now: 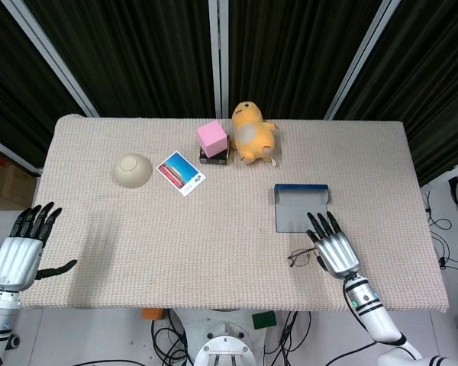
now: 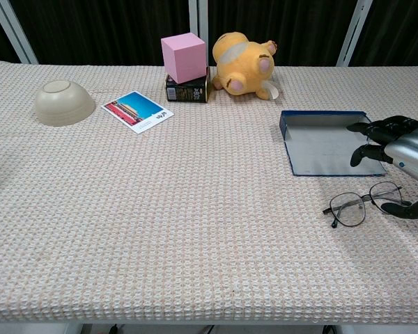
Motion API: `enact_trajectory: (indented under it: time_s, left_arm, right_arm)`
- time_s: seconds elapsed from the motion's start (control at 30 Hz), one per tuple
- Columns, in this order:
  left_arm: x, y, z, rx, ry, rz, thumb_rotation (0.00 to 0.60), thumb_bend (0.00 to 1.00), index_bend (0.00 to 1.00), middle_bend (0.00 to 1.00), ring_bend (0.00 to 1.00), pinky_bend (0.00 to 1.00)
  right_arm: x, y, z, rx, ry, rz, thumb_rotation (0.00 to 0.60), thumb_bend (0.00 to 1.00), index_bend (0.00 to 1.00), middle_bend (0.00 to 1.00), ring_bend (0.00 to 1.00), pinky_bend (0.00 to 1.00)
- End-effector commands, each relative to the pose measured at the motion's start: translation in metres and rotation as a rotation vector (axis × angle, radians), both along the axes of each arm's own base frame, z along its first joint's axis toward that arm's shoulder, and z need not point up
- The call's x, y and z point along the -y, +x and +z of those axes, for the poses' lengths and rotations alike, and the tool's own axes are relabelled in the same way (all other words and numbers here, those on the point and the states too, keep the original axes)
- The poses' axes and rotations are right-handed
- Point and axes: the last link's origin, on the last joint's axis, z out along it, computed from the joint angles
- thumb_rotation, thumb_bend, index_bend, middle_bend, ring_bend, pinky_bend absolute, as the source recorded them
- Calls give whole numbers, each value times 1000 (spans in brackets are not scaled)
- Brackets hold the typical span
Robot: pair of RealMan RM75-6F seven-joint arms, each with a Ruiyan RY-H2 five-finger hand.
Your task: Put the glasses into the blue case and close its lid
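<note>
The blue case (image 1: pixel 301 207) (image 2: pixel 324 141) lies open on the right part of the table, its grey inside showing. Thin-rimmed glasses (image 1: pixel 300 257) (image 2: pixel 362 204) lie on the cloth just in front of it. My right hand (image 1: pixel 334 248) (image 2: pixel 404 156) is at the glasses' right side, fingers apart and stretched toward the case's near right corner. Its thumb lies close to the right lens; I cannot tell whether it touches. Nothing is held in it. My left hand (image 1: pixel 23 248) hangs open beyond the table's left front edge, only in the head view.
At the back of the table (image 1: pixel 214 252) stand a pink cube (image 1: pixel 212 138) on a small dark box (image 2: pixel 187 89), and a yellow plush toy (image 1: pixel 251 133). An upturned beige bowl (image 1: pixel 133 169) and a postcard (image 1: pixel 181 172) lie at the back left.
</note>
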Motion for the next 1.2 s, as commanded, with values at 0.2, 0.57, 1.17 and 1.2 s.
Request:
enact_trajectory:
  time_s: [0.2,0.57,1.17,1.2]
  left_arm:
    - [3,-2,2,-2,3,5,425,19,55,0,0,73]
    - [4,-4,3,-2,9,7,424,20,55,0,0,74]
    - [2,-6,2,-6,-3,15,422,20,55,0,0,73]
    - [2,-7,2,-7,-4,16,424,20,55,0,0,73]
  right_arm:
    - [1,0,-4,6,11,13,600,295,393,0,0,0]
    - [4,5,-9,8,11,25,600,317,466,0,0,0]
    - [8,5,-16,-3,15,20,600,368,558,0,0,0]
    - [8,5,-16,-2,16,21,600,392,560,0,0,0]
